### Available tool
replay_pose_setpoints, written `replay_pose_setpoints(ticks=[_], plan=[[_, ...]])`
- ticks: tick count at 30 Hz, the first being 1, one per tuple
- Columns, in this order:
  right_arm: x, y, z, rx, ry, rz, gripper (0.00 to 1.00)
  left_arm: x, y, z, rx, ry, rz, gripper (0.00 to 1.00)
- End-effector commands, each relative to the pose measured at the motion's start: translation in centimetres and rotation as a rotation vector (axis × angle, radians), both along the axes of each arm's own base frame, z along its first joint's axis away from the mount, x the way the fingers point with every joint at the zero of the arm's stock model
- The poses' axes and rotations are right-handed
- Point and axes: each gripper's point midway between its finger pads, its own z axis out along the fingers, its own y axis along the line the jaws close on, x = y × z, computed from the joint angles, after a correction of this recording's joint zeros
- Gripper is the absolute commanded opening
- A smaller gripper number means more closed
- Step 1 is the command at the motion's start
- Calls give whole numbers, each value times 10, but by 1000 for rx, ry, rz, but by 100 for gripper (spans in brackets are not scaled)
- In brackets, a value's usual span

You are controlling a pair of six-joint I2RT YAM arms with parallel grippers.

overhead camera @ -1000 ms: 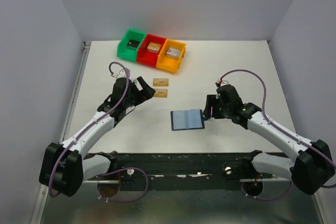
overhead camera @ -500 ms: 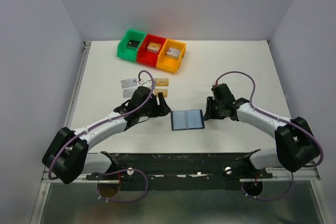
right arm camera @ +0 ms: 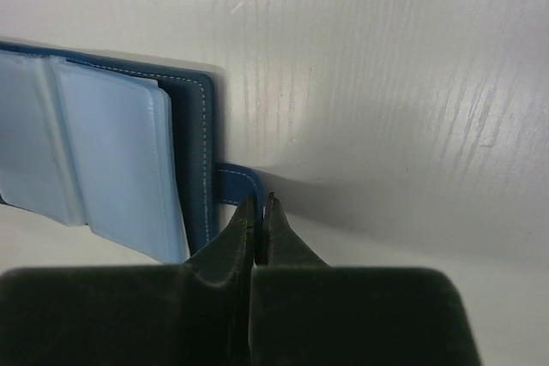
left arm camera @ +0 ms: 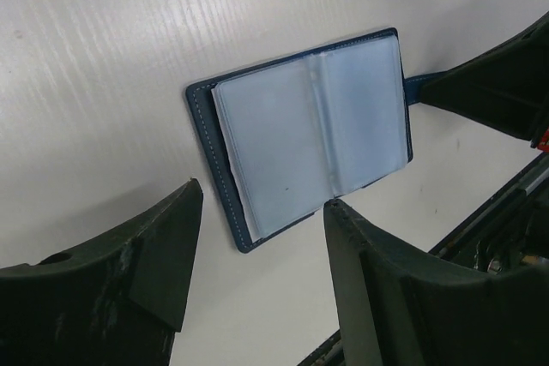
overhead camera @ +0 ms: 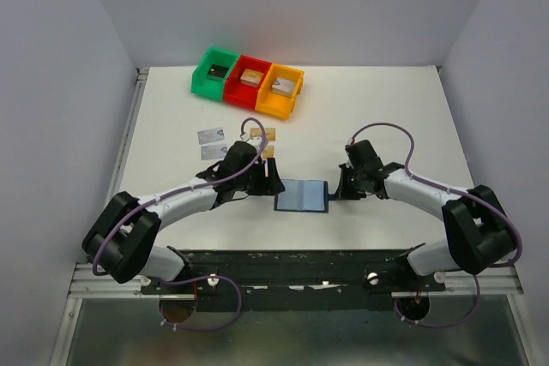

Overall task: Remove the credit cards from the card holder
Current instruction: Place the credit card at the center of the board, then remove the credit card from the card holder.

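White ribbed plastic desk [overhead camera: 386,109], open surface outward of the right tool [overhead camera: 337,189]. Green, red and orange plastic bins [overhead camera: 249,81] well beyond both tools, near the far edge. Dark navy stitched card holder [overhead camera: 302,195] spread flat between the tools, glossy pale-blue sleeves up. Jaws of the left tool [overhead camera: 273,183] gaping over its near edge. Right tool pinched tight at the small strap tab [right arm camera: 233,184]; whether caught, impossible to tell. Thin silver-grey credit cards [overhead camera: 211,135] and tan-gold credit cards [overhead camera: 262,135] behind the left tool, the latter partly hidden by the arm.
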Motion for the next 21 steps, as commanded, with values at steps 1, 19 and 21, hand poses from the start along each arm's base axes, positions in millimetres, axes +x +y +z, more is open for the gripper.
replay_pose_setpoints(ticks=[1, 19, 21], plan=[[-13, 2, -5, 49, 37, -17, 0, 4, -19, 8, -28, -19, -77, 71], [-13, 5, -4, 63, 31, 1, 0, 2, -37, -15, -1, 34, -136, 71], [-13, 6, -3, 64, 32, 2, 0, 1, -39, -16, 2, 35, -144, 71]])
